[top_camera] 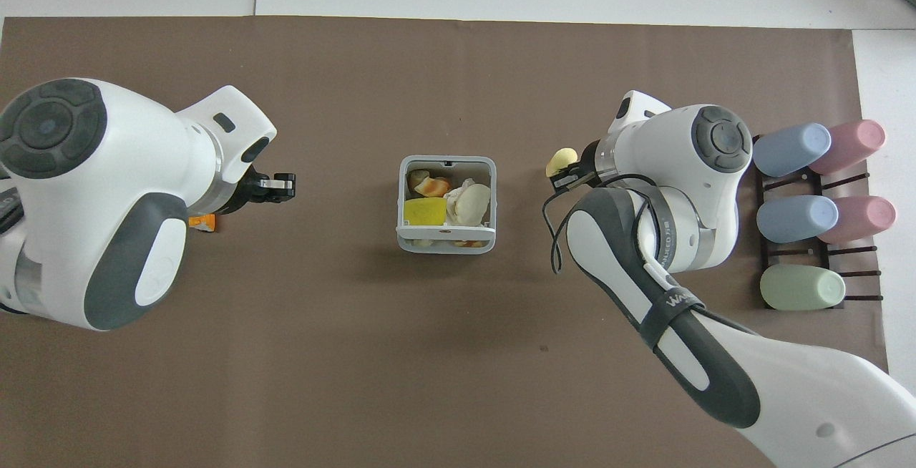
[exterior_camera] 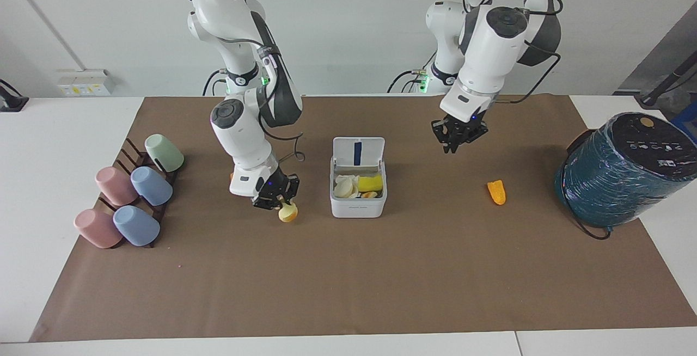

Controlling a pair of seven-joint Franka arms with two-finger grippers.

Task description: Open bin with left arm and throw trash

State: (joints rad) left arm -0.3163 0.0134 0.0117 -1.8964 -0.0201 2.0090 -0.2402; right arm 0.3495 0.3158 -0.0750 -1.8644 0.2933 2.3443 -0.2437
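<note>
Pale yellow trash [exterior_camera: 287, 213] is pinched in right gripper [exterior_camera: 276, 202]; open bin [exterior_camera: 358, 208] lies beside it, toward left-arm end. Left gripper [exterior_camera: 455, 139] state: empty; whether open or closed, cannot tell.

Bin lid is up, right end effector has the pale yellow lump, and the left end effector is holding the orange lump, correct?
Not quite. The left end effector holds nothing; the orange lump lies on the brown mat, as the facing view shows. The bin lid is up and the right end effector has the pale yellow lump.
</note>
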